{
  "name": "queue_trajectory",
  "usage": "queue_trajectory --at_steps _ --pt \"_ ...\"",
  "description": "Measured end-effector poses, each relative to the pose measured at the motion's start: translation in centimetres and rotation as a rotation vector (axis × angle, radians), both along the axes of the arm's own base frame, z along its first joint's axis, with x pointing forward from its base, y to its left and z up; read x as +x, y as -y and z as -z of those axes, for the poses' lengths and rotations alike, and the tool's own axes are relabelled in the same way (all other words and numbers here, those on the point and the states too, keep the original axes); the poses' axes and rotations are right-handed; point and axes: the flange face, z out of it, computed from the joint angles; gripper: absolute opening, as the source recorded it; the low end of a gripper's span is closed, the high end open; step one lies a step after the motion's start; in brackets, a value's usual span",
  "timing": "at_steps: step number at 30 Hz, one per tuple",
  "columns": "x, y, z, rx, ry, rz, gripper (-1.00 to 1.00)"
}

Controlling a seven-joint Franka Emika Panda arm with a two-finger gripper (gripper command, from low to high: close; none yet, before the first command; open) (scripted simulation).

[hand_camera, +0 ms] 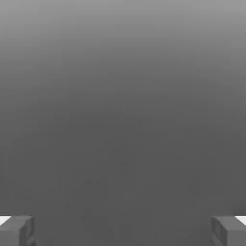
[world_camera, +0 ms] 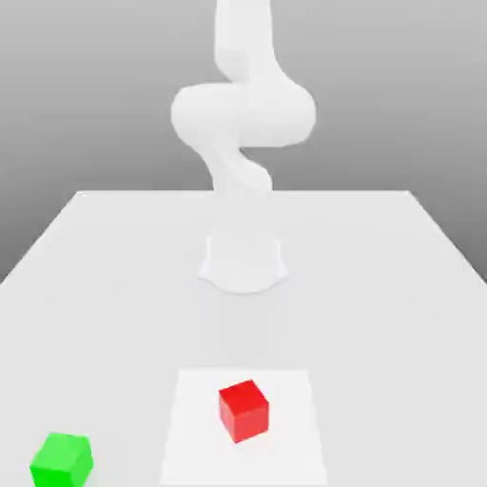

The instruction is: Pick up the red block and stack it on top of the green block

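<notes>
The red block (world_camera: 243, 410) sits on a paler square patch of the table near the front edge, at the middle of the exterior view. The green block (world_camera: 61, 460) rests on the table at the front corner on the exterior view's left, well apart from the red one. In the hand view my gripper (hand_camera: 123, 230) stands open, its two grey fingertips (hand_camera: 17, 230) far apart with nothing between them, facing a plain grey backdrop. The white arm (world_camera: 243, 114) rises from its base at the table's middle and leaves the exterior view at the top.
The arm's round base (world_camera: 243, 262) stands on the white table (world_camera: 380, 285). The pale square patch (world_camera: 190, 428) lies under the red block.
</notes>
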Motion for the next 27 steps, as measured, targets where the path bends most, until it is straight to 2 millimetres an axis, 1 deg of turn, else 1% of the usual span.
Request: queue_trajectory --at_steps 2,5,7,10,12,15,17,20,22,26,27 --pt "2.6 0.0 4.4 -0.021 -0.072 -0.037 0.0" --pt "5.3 0.0 11.0 -0.049 -0.173 -0.091 0.0" --pt "6.5 -0.1 15.5 -0.066 -0.24 -0.128 0.0" --pt "7.5 -0.2 22.2 -0.091 -0.339 -0.184 0.0" --pt "7.6 -0.2 26.6 -0.106 -0.405 -0.223 0.0" --pt "6.9 -0.3 33.1 -0.127 -0.504 -0.282 0.0" --pt "5.9 -0.3 37.3 -0.14 -0.569 -0.323 0.0" --pt "3.7 -0.2 43.2 -0.158 -0.668 -0.384 0.0" --pt "3.1 -0.2 46.0 -0.163 -0.694 -0.401 0.0" --pt "2.8 -0.2 50.4 -0.164 -0.702 -0.407 0.0" --pt "2.8 -0.2 51.3 -0.163 -0.703 -0.407 -1.0"
